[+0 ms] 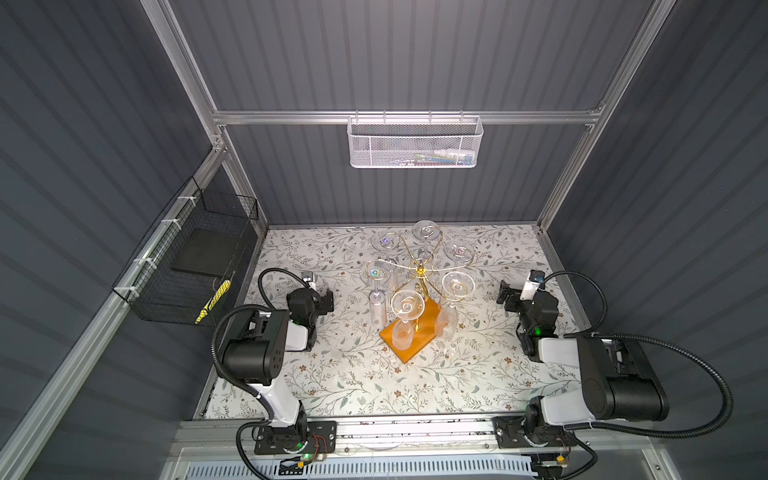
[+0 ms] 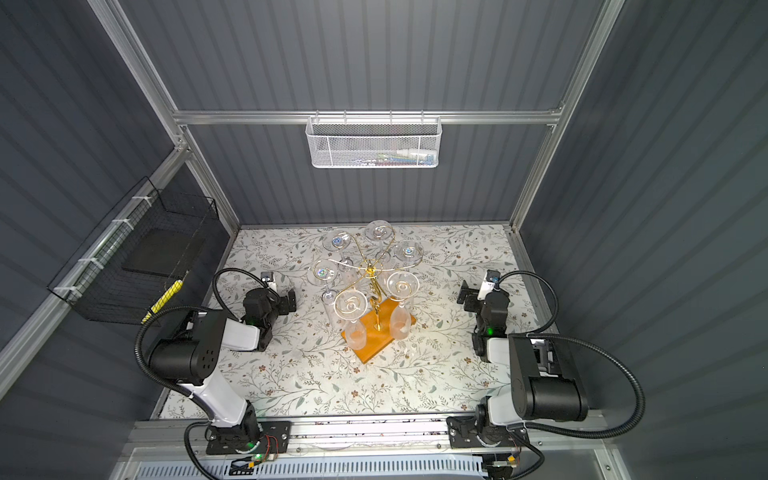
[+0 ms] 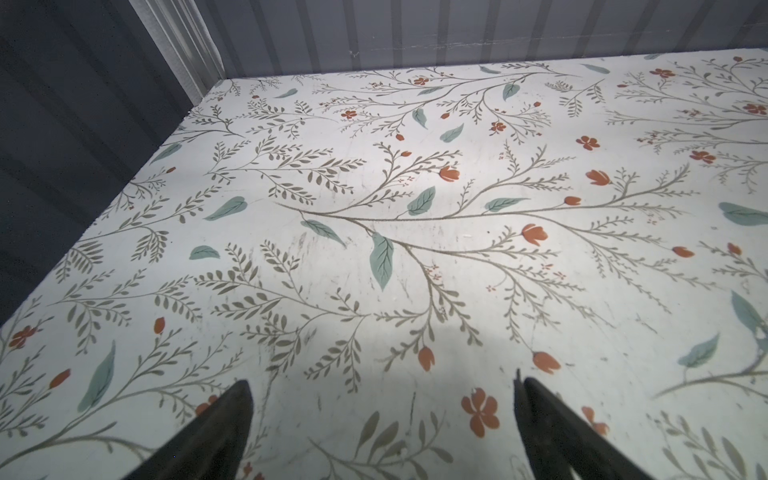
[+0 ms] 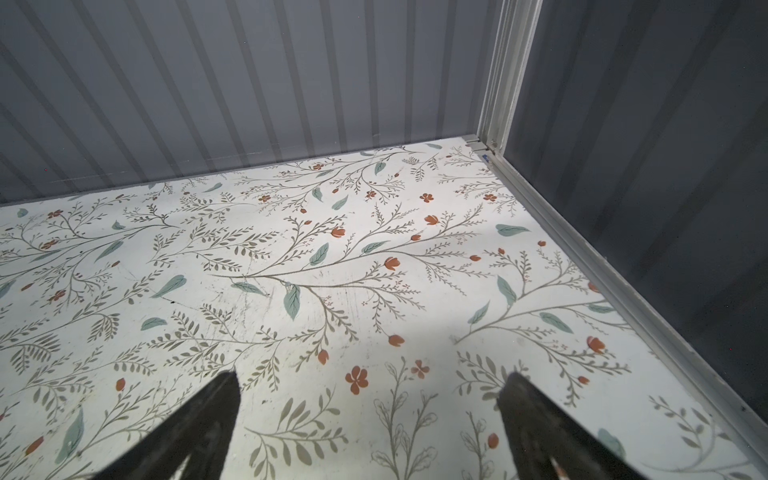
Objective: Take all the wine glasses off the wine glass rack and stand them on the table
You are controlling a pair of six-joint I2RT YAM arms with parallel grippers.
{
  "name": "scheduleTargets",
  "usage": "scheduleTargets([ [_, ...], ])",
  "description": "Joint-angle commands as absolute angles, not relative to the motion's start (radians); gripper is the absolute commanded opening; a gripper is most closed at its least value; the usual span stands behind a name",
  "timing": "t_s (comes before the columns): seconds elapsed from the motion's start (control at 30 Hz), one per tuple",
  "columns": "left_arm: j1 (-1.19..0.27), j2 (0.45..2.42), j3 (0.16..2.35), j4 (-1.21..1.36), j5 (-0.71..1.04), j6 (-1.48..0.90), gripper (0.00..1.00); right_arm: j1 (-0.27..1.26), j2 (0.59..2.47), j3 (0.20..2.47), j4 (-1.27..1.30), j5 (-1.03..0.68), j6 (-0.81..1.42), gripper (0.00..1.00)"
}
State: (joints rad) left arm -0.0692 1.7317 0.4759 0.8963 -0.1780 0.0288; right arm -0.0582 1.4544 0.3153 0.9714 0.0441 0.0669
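The left claw is spread wide over bare table, with nothing between its fingers. The right claw is spread and empty too, looking toward the table's far right corner. In both top views each claw hangs low on its own side, well apart from the wine glass rack. The rack stands upright mid-table on its orange-brown wooden base.

Six wine glasses hang upside down from its gold scroll arms, feet uppermost. One wine glass hangs on the side toward the left claw, and another on the side toward the right. The clear glass blurs into the flowered pattern, so the count of six is probable rather than certain. No glass stands or lies on the table.

By this showing the task is not begun. The approach, the grip on a stem or bowl, sliding the foot free of its scroll and carrying the glass clear all remain.
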Motion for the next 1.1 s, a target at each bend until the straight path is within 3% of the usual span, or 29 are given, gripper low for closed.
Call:
scheduleTargets([
  [0.0, -0.071, 1.718, 0.485, 0.888, -0.164, 0.02, 1.0, -0.057, 1.459, 0.325, 0.972, 0.032, 0.061, 0.99],
  [0.53, -0.071, 1.714, 0.478, 0.907, -0.165, 0.021, 1.0, -0.068, 1.457, 0.327, 0.967, 0.007, 0.066, 0.99],
  [0.6, -0.072, 1.644, 0.503, 0.813, -0.154, 0.03, 1.0, -0.069, 1.443, 0.325, 0.975, 0.015, 0.073, 0.99],
  [0.67, -0.071, 1.491, 0.622, 0.467, -0.142, -0.013, 1.0, -0.065, 1.334, 0.398, 0.754, 0.054, 0.079, 0.99],
  [0.77, -0.072, 1.327, 0.795, 0.146, -0.05, -0.07, 1.0, -0.065, 1.174, 0.563, 0.362, 0.063, 0.105, 0.99],
  [0.9, -0.072, 1.216, 0.945, -0.026, 0.099, -0.174, 0.99, -0.061, 1.018, 0.708, 0.057, 0.061, 0.205, 0.99],
  [1.07, -0.072, 1.259, 1.166, -0.243, 0.317, -0.281, 0.96, -0.055, 0.957, 0.891, -0.329, -0.029, 0.328, 0.99],
])
